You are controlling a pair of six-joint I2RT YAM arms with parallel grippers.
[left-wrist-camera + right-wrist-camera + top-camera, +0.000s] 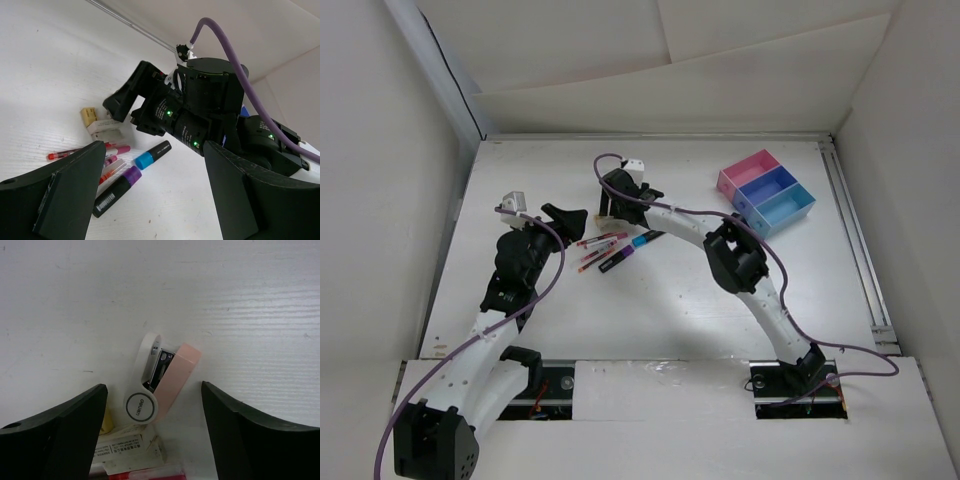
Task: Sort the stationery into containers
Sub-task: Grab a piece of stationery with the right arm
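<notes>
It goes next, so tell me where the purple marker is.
In the top view the purple marker lies just left of centre on the table, next to the blue marker and the pens.

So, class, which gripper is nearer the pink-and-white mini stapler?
Right. The right gripper hovers directly over the stapler, with its open jaws on either side. The left gripper sits off to the stapler's left, by the pens.
</notes>
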